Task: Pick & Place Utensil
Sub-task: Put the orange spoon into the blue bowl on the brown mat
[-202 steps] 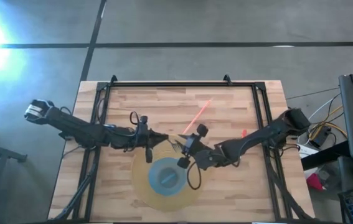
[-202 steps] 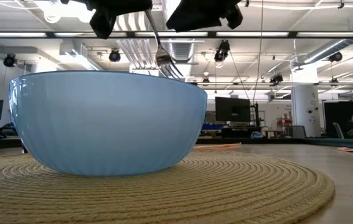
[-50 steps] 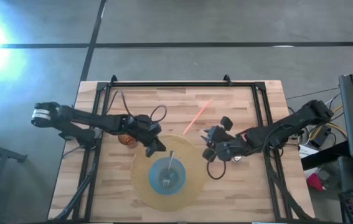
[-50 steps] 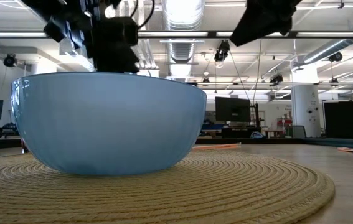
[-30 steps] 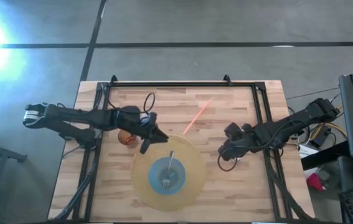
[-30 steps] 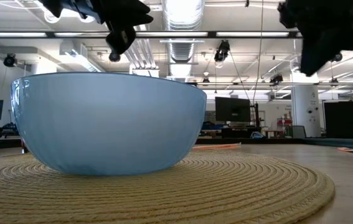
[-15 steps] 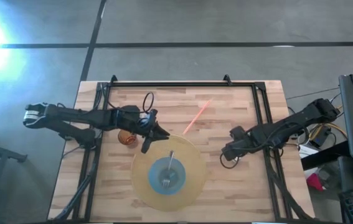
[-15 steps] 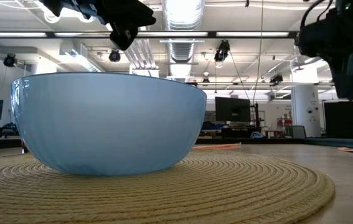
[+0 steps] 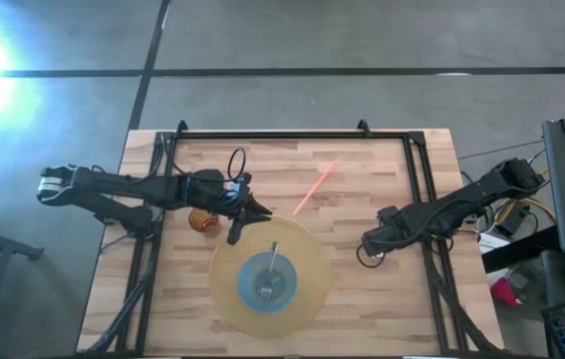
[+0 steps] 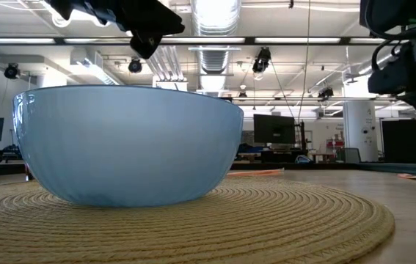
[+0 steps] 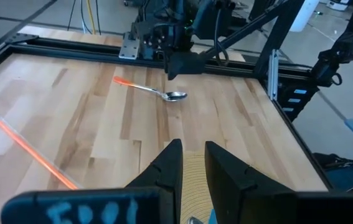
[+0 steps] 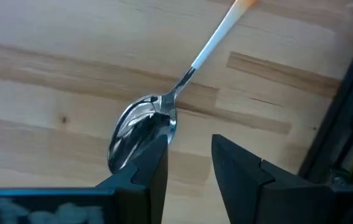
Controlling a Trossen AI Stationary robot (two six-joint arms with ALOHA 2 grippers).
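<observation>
A silver fork (image 9: 271, 267) lies in the light blue bowl (image 9: 249, 276) (image 10: 127, 143), tines down in the bowl and handle leaning toward the far rim. The bowl stands on a round woven placemat (image 9: 302, 249). A silver spoon (image 12: 142, 134) (image 11: 157, 92) with an orange-tipped handle lies flat on the right part of the table. My right gripper (image 12: 188, 142) (image 9: 370, 244) hovers open just above the spoon's bowl end, touching nothing. My left gripper (image 11: 193, 146) (image 9: 234, 231) hangs over the placemat's far-left rim, open by a narrow gap.
A thin orange stick (image 9: 314, 186) (image 11: 30, 152) lies slanted on the wood beyond the placemat. A small orange round object (image 9: 200, 221) sits beside the left arm. Black frame rails (image 9: 417, 179) run along the table's left, right and far sides.
My right gripper has moved toward the table's right edge and a little toward the near edge, coming down over the spoon. The left gripper has stayed near the placemat's far-left rim. The fork, held up above the bowl before, now lies in it, and the bowl has not moved.
</observation>
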